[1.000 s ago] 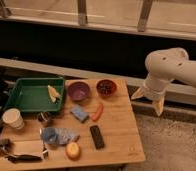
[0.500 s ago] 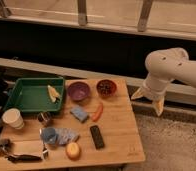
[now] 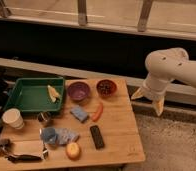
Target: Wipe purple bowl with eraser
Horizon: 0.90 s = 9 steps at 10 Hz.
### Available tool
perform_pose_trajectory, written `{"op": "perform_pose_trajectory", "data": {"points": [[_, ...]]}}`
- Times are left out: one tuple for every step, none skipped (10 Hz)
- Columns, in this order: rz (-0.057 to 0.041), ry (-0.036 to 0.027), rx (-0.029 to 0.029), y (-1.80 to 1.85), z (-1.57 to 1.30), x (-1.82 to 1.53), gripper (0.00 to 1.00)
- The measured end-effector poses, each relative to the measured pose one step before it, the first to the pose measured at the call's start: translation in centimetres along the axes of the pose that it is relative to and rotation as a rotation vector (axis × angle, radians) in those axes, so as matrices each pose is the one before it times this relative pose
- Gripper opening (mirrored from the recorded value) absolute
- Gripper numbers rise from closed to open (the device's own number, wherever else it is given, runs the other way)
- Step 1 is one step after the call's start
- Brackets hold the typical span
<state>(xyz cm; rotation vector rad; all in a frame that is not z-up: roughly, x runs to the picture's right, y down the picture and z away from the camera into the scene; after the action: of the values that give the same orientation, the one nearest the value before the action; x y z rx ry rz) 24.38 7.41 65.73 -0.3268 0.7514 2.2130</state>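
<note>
My pincer (image 3: 150, 99) hangs off the right edge of the table (image 3: 122, 125), out over the floor, its two fingers spread wide with nothing between them. Nearest to it on the table is the dark red bowl (image 3: 106, 87) at the far edge, and the purple bowl (image 3: 79, 91) sits just left of that. The eraser (image 3: 96, 136) lies flat toward the near edge, well apart from me. The orange-red stick (image 3: 97, 111) and the blue sponge (image 3: 79, 113) lie between it and the bowls.

What could go wrong, as I judge it:
- The eraser is low and flat, so my fingertips may scrape the wood or slide off it.
- The sponge looks like a wiper and I could take it by mistake.
- Reaching in from the right, I may knock the red bowl, or wipe it instead of the purple one.

Against the frame half a second ago nothing differs — I hang in the same spot, equally spread, and every object lies as it did.
</note>
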Motion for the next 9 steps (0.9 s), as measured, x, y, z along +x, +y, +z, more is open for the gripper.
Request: {"op": "perform_pose_trajectory", "data": {"points": [[-0.00008, 0.00001, 0.00002, 0.003, 0.002, 0.0, 0.8], [0.00006, -0.00001, 0.00001, -0.002, -0.001, 0.0, 0.8], [-0.00006, -0.00001, 0.0, 0.001, 0.0, 0.001, 0.8], [0.00027, 0.00005, 0.00006, -0.004, 0.003, -0.001, 0.8], [-0.00007, 0.00004, 0.0, 0.002, 0.001, 0.001, 0.8], [-0.00024, -0.00004, 0.0, 0.003, 0.0, 0.0, 0.8], [0.00012, -0.00003, -0.00003, -0.005, -0.001, -0.002, 0.8], [-0.00134, 0.00008, -0.00032, 0.006, -0.005, 0.031, 0.8], [-0.01693, -0.00981, 0.00137, 0.009, -0.314, 0.197, 0.8]]}}
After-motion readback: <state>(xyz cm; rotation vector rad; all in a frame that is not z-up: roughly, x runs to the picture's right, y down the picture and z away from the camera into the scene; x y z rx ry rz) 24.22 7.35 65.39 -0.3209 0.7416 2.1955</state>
